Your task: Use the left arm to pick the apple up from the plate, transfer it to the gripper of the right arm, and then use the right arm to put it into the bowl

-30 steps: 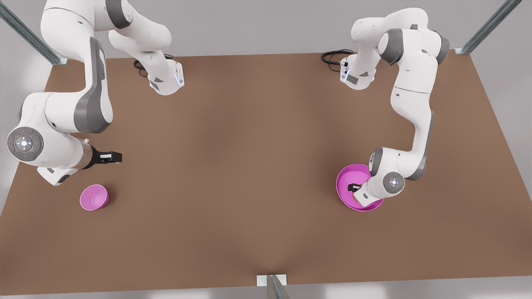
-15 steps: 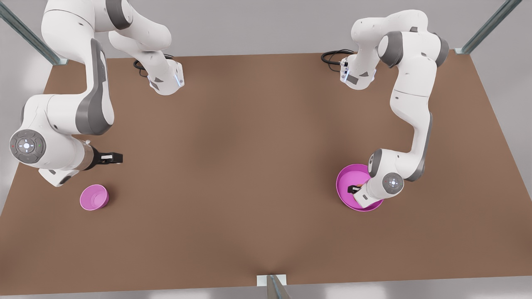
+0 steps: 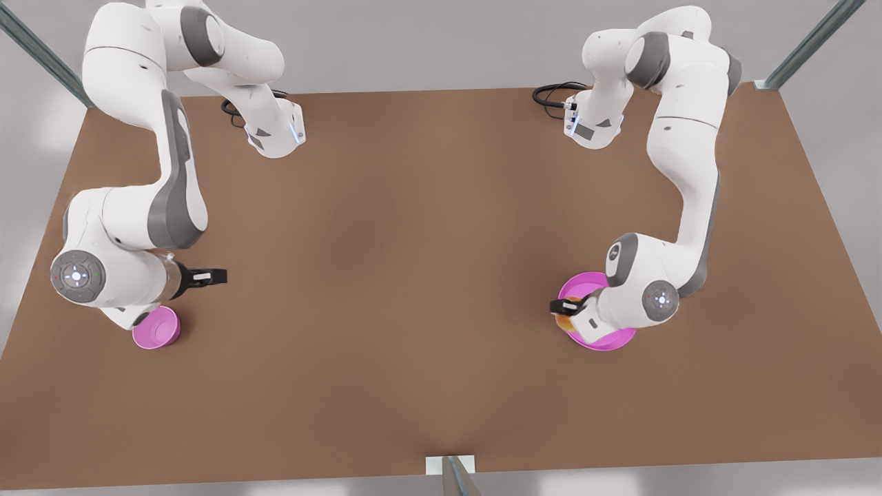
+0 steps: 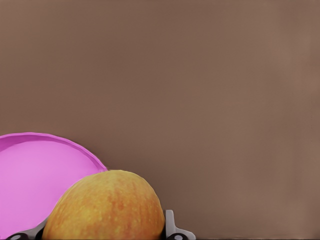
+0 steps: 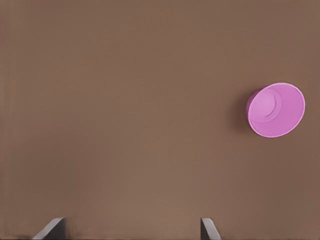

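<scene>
Leftmost in the front view, the right arm's black linkage claw (image 3: 215, 276) hangs above the brown table (image 3: 386, 275), its tips spread apart and holding nothing, as the two grey fingertips (image 5: 51, 229) at the edge of the right wrist view confirm; just beside that arm's wrist sits the small deep round magenta-pink bowl (image 3: 158, 331), partly covered by the arm, and the right wrist view shows the bowl (image 5: 276, 109) with only its smooth pink inside visible; the middle of the table separates the two arms, which are well apart; toward the front view's right lies the wide shallow round magenta-pink plate (image 3: 606, 337), with the left arm's white hand over it; the left gripper (image 3: 563, 314) with slim black fingers is clamped on the small round yellow-orange apple (image 3: 565, 321), which is at the plate's rim on the side facing the bowl; the left wrist view shows the apple (image 4: 107, 207) close between the finger bases, with the plate (image 4: 30, 170) behind it, its visible pink surface bare.
</scene>
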Robot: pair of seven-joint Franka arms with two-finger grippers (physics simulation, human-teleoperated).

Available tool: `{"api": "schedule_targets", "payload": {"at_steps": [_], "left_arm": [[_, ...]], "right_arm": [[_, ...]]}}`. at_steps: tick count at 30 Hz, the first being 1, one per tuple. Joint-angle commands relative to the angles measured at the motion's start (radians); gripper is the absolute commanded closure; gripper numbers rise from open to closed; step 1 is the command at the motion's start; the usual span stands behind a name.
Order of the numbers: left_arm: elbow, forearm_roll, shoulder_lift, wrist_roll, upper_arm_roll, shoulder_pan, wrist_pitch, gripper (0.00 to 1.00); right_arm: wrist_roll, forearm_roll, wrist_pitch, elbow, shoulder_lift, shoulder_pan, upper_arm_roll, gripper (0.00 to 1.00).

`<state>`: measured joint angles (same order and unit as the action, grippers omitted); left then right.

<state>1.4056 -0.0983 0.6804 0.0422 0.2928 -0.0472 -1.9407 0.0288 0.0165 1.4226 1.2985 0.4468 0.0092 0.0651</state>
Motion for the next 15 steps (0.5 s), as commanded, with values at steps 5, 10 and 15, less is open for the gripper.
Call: {"api": "schedule_targets", "payload": {"at_steps": [5, 10, 15], "left_arm": [[-0.272, -0.380, 0.218, 0.010, 0.216, -0.003, 0.124, 0.13], [-0.369, -0.494, 0.352, -0.047, 0.339, -0.005, -0.029, 0.13], [-0.369, -0.597, 0.370, -0.206, 0.374, -0.034, -0.029, 0.12]], "right_arm": [[0.106, -0.461, 0.242, -0.079, 0.245, -0.005, 0.145, 0.00], [0.315, -0.662, 0.374, -0.093, 0.368, -0.024, 0.194, 0.00], [0.666, -0.765, 0.502, -0.091, 0.440, -0.081, 0.309, 0.00]]}}
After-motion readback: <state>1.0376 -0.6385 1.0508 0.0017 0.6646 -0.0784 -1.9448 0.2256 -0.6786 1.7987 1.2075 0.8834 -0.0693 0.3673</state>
